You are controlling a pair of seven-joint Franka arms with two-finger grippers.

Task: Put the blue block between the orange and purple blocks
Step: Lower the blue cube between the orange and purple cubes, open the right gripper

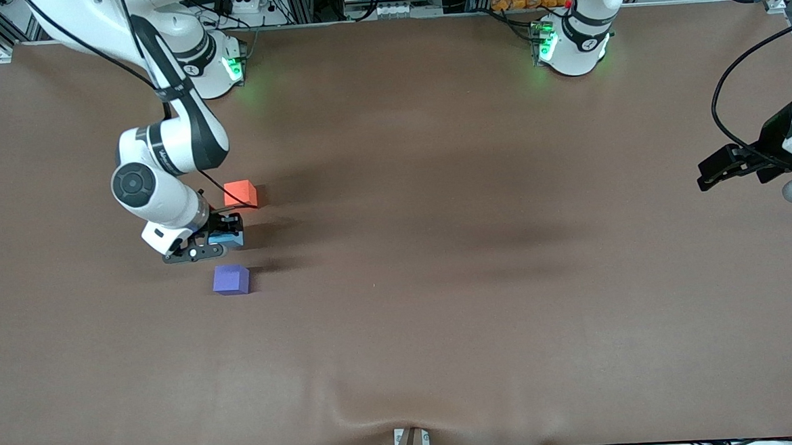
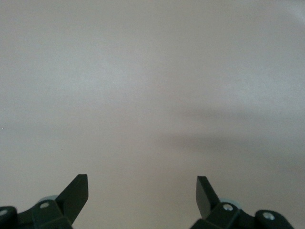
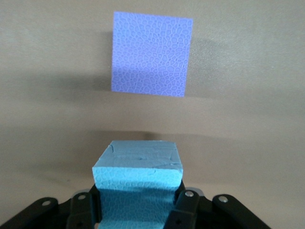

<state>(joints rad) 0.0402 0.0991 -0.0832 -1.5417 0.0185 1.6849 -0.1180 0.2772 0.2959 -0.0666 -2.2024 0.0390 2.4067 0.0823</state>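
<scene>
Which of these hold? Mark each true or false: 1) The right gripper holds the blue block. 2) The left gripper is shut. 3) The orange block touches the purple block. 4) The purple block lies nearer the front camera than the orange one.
1) True: the right gripper is shut on the blue block.
2) False: the left gripper is open and waits, holding nothing.
3) False: the orange block and purple block lie apart.
4) True.
</scene>
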